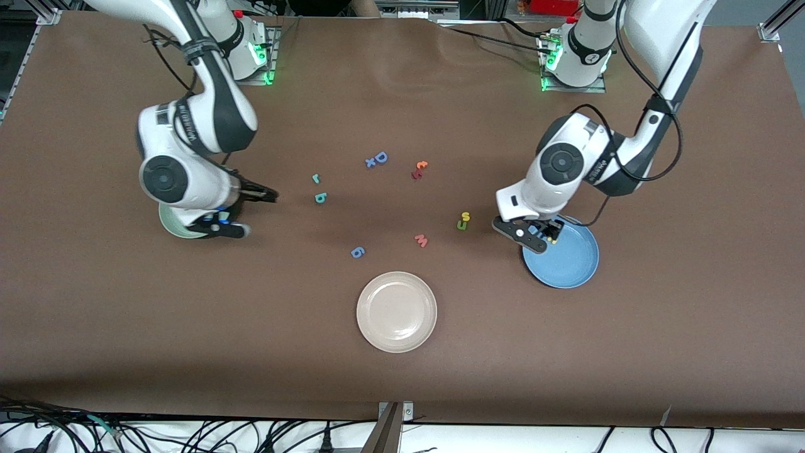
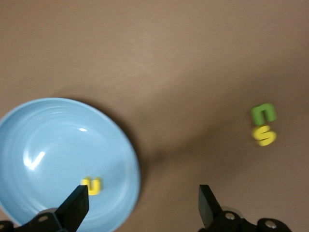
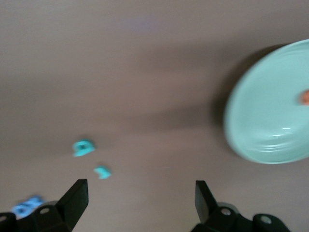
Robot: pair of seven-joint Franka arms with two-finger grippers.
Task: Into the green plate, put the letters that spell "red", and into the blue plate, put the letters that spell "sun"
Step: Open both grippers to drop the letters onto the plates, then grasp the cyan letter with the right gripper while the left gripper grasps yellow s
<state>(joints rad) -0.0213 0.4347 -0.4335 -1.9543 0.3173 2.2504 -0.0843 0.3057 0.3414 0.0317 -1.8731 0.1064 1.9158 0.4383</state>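
Observation:
The green plate (image 1: 168,224) lies at the right arm's end of the table, mostly hidden under the right arm. An orange "e" (image 3: 305,96) shows in it. My right gripper (image 1: 253,214) hangs open and empty beside the plate. The teal "r" (image 1: 316,178) and teal "d" (image 1: 320,198) lie on the table toward the middle. The blue plate (image 1: 569,261) holds a yellow "n" (image 2: 91,186). My left gripper (image 1: 541,236) is open and empty over that plate's rim. The yellow "s" (image 1: 465,216) and green "u" (image 1: 462,225) lie together beside the plate.
A cream-white plate (image 1: 396,311) sits nearest the front camera. Loose on the table: a blue "D" with a small "x" (image 1: 377,158), a red-and-orange pair (image 1: 419,170), a pink "w" (image 1: 421,240), and a blue "6" (image 1: 357,252).

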